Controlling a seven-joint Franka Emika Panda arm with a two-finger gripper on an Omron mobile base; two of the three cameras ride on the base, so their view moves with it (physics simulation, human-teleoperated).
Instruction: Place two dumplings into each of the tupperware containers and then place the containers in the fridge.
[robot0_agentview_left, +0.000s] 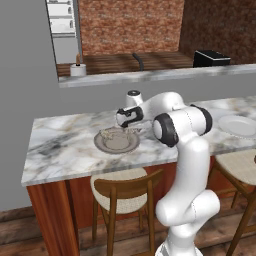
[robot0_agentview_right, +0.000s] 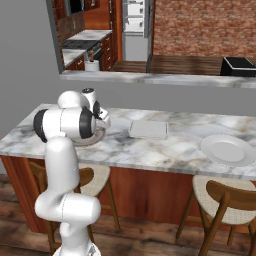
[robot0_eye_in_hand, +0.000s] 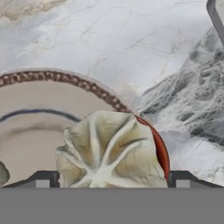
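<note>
Marble counter (robot0_agentview_right: 165, 145): 2 plates, container (robot0_agentview_right: 148, 129)

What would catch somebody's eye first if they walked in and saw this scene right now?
Most striking is the white arm bent low over the marble counter, its gripper at the round grey-brown plate near the counter's left end. From the hand view, a pale crimped dumpling sits between the fingertips at the plate's rim. Further right lie a shallow grey container and a white plate.
</note>
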